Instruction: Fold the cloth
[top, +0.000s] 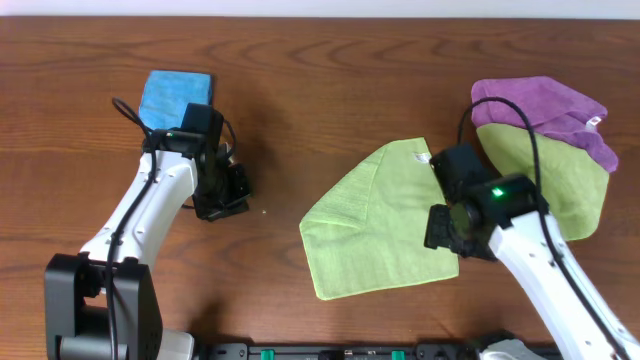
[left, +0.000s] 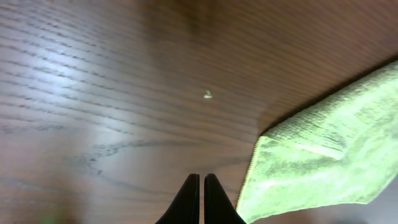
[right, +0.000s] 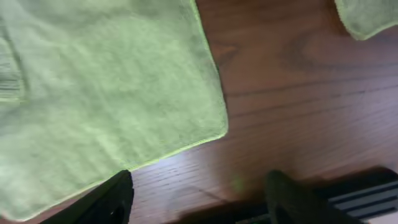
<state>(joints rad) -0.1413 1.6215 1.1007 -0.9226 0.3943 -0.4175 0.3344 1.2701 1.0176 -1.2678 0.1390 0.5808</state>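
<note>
A lime-green cloth (top: 375, 225) lies partly folded on the wooden table, right of the middle. It also shows in the right wrist view (right: 106, 93) and, in large part, in the left wrist view (left: 323, 162). My right gripper (top: 448, 232) hovers over the cloth's right edge; its fingers (right: 199, 199) are open and empty, above the cloth's near corner and bare wood. My left gripper (top: 230, 195) is shut and empty (left: 202, 182) over bare wood, left of the cloth and apart from it. A second lime-green cloth (top: 560, 185) lies at the right.
A purple cloth (top: 545, 110) lies over the second green cloth at the back right. A small blue folded cloth (top: 176, 97) sits at the back left, behind my left arm. A tiny speck (left: 208, 94) lies on the wood. A black rail (right: 360, 193) runs along the table's front edge.
</note>
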